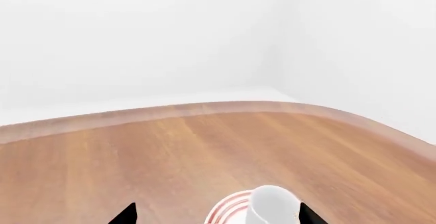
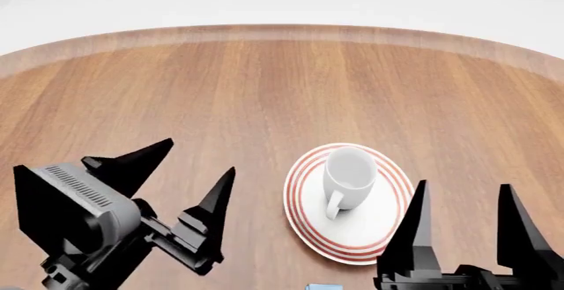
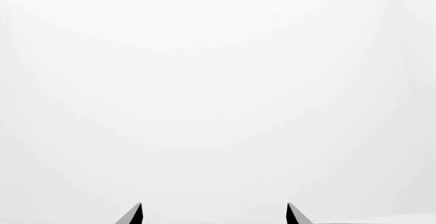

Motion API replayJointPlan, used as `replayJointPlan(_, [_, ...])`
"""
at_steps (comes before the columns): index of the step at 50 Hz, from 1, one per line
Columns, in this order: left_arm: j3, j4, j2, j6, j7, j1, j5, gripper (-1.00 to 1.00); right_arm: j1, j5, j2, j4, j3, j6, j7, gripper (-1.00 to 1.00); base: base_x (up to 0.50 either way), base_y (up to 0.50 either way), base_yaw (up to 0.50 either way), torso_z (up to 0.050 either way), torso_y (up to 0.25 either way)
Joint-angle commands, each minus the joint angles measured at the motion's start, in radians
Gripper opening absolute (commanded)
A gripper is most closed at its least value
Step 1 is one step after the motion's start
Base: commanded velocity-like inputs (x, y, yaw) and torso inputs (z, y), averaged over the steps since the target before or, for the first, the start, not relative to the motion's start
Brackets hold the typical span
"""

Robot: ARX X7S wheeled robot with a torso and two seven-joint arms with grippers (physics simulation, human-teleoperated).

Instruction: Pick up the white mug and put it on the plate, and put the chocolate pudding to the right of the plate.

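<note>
A: Broadly, how far along can the task be judged?

B: Roughly half. On the tabletop (image 2: 264,92) the plate (image 2: 387,224) is seen with the mug (image 2: 348,176) standing upright on it, handle turned toward the robot. That part looks done.

A: And what is left?

B: The pudding (image 2: 323,287). Only a small blue sliver, taken to be the box, is seen at the lower edge of the head view, near the plate's front and between the two arms. It is not yet set to the right of the plate, so that step is judged to remain.

A: How are the arms held?

B: The left gripper (image 2: 198,164) is spread wide with nothing between its fingers, raised left of the plate. The right gripper (image 2: 463,201) is likewise spread and empty, just at the plate's near right edge.

A: What is given by one view and not another?

B: The whole layout is shown only in the head view. In the left wrist view, mug and plate are caught at the frame's edge. In the right wrist view, only blank white and two finger tips are seen; no tabletop, no pudding.
</note>
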Motion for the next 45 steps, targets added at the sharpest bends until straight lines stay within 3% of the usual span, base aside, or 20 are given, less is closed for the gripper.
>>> replayJointPlan(1, [-0.102, -0.007, 0.018, 0.115, 0.024, 0.129, 0.114, 1.00, -0.003, -0.020, -0.012, -0.010, 0.024, 0.020, -0.018, 1.00, 0.00, 0.00, 0.00, 0.000, 0.000])
replayJointPlan(21, [-0.152, -0.022, 0.027, 0.176, 0.002, 0.189, 0.194, 1.00, 0.001, -0.004, -0.003, -0.076, -0.009, 0.161, -0.005, 1.00, 0.00, 0.00, 0.00, 0.000, 0.000])
replayJointPlan(45, [-0.152, 0.005, 0.020, 0.173, -0.011, 0.191, 0.205, 1.00, -0.020, -0.004, 0.007, -0.263, -0.097, 0.605, 0.045, 1.00, 0.00, 0.00, 0.00, 0.000, 0.000])
